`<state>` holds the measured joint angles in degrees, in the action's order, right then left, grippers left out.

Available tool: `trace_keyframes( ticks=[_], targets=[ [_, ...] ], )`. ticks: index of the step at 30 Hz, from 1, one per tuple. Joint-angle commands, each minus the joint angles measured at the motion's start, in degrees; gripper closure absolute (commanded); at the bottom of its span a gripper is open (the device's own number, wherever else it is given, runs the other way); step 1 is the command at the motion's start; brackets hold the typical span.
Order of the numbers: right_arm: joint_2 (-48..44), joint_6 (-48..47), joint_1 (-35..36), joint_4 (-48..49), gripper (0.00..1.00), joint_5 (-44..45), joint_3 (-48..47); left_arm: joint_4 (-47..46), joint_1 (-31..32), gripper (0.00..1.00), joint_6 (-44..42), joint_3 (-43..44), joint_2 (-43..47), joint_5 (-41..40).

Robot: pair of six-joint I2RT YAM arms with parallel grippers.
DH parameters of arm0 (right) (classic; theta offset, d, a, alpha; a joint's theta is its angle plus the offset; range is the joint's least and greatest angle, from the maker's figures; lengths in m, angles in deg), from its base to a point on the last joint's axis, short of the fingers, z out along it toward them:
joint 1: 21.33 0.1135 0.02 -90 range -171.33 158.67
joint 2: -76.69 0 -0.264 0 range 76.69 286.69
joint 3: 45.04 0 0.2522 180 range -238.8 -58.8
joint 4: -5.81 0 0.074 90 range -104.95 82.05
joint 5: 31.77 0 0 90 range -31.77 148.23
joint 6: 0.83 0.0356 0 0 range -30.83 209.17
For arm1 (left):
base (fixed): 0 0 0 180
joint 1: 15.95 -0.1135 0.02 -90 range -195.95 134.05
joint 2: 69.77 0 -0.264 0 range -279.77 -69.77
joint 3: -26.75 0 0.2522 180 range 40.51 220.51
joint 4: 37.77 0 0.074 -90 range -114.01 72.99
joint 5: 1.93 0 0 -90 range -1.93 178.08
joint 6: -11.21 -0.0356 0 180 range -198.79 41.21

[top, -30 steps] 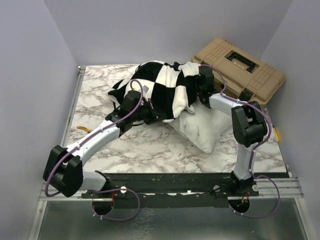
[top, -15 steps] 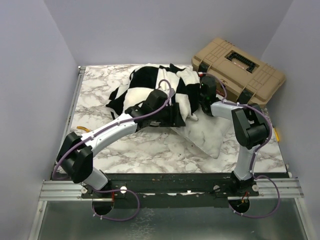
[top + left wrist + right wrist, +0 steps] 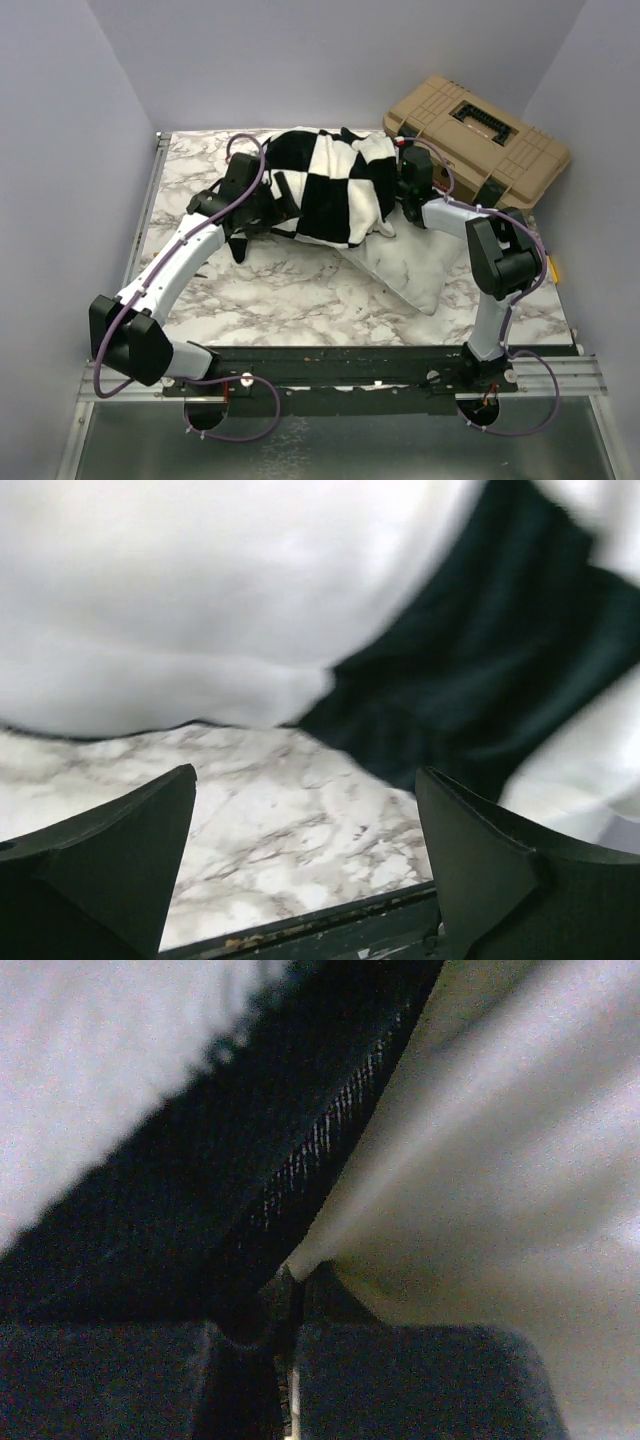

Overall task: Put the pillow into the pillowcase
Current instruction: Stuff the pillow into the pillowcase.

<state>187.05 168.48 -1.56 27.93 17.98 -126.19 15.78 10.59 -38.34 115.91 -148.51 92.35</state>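
The black-and-white checked pillowcase (image 3: 335, 185) lies bunched at the back of the table, draped over the upper end of the white pillow (image 3: 405, 262). The pillow's lower end sticks out toward the front right. At the case's left edge my left gripper (image 3: 272, 205) stands open. In the left wrist view its fingers (image 3: 505, 865) are wide apart over bare marble, with the checked fabric (image 3: 480, 670) just ahead and nothing between them. My right gripper (image 3: 405, 185) is at the case's right edge. The right wrist view shows it (image 3: 295, 1272) shut on a fold of black and white cloth (image 3: 300, 1170).
A tan hard case (image 3: 478, 135) sits at the back right corner, close behind the right gripper. The marble table (image 3: 290, 290) has a metal rail along its left edge (image 3: 150, 200). Grey walls enclose the back and sides.
My left gripper has opened and let go of the pillowcase, and the left arm has drawn back to the left. The case has spread back out to the left. The right gripper stays shut.
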Motion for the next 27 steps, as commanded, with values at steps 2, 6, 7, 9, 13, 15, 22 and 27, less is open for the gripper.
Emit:
trace_keyframes(
  ticks=[2,6,7,9,13,15,22,27],
  targets=[
    [-0.55,-0.45,-0.35,1.47,1.00,-0.74,-2.83,-4.53,-8.51,0.09,9.04,-14.31,4.93,3.14],
    [-0.86,-0.14,-0.35,1.65,1.00,-0.88,-2.45,-28.10,-12.56,0.10,18.03,-26.54,7.36,8.85],
    [-1.00,0.11,-0.35,1.93,1.00,-0.88,-2.25,-34.56,-12.64,0.12,20.94,-28.35,7.02,9.39],
    [-1.34,0.80,-0.35,2.44,1.00,-0.77,-1.79,-47.42,-12.30,0.20,23.48,-30.56,4.94,11.89],
    [-1.90,2.95,-0.39,4.18,1.00,0.05,-1.39,-54.29,-7.70,0.60,22.48,-26.26,0.00,15.21],
    [-2.14,3.34,-0.36,4.01,1.00,0.45,-2.23,-54.76,-3.78,0.85,19.98,-22.89,-0.75,15.60],
    [-3.96,6.47,-0.35,5.50,1.00,4.20,-4.59,-49.24,3.75,1.00,12.18,-17.59,1.03,24.12],
    [-4.05,9.16,-0.35,7.15,1.00,6.24,-5.48,-26.84,3.69,1.00,-0.73,-16.84,4.55,17.65]
  ],
)
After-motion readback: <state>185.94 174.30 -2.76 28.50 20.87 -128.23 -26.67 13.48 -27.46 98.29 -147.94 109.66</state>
